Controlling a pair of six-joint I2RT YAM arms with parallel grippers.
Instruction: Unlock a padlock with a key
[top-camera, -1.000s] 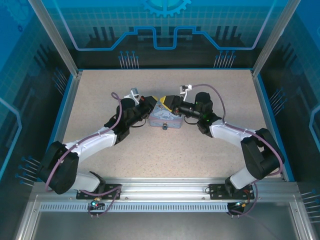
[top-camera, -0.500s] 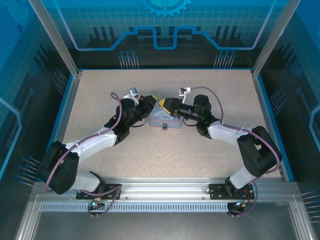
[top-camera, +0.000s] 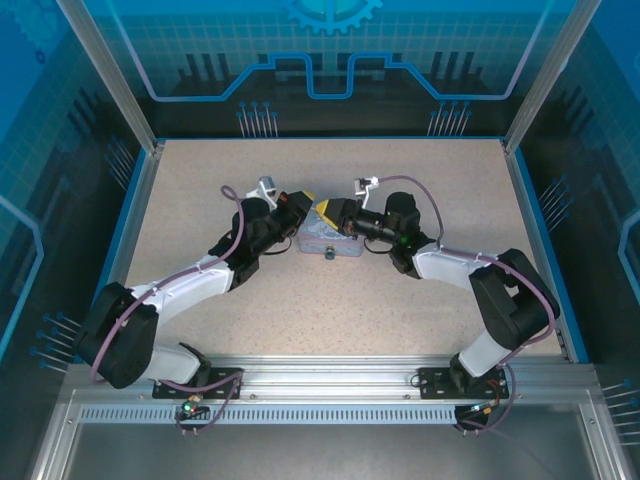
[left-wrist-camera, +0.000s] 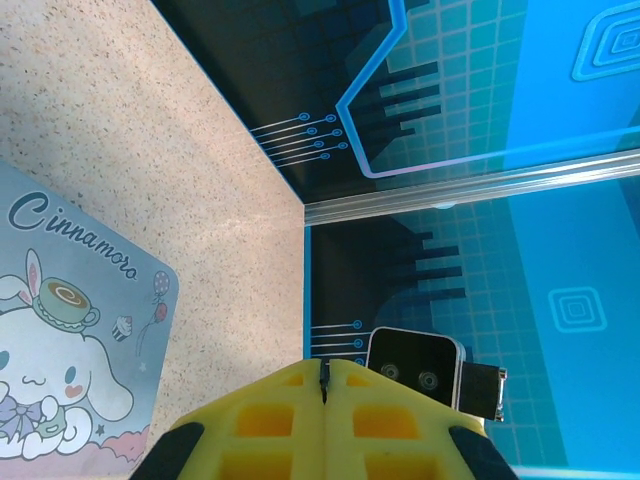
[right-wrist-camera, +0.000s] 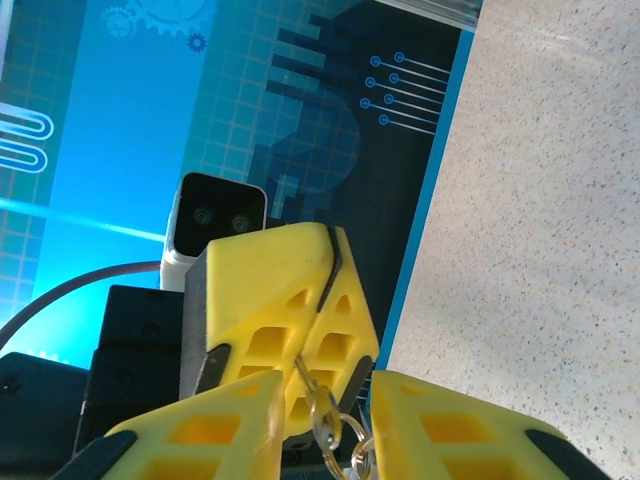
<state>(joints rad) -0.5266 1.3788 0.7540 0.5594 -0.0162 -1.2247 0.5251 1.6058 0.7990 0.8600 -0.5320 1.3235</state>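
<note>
A pale blue cartoon-printed tin box (top-camera: 328, 238) lies mid-way on the speckled beige table (top-camera: 330, 310).

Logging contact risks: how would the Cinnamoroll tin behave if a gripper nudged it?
The tin box lies flat and low on the table, so it would probably slide rather than tip. Its smooth printed lid looks slippery for the jaws.

so the worktop (top-camera: 330, 310) is this beige speckled slab with a blue rim, and sitting flat on it around the middle is a pale grey-blue tin box (top-camera: 328, 238) with a Cinnamoroll cartoon lid
</note>
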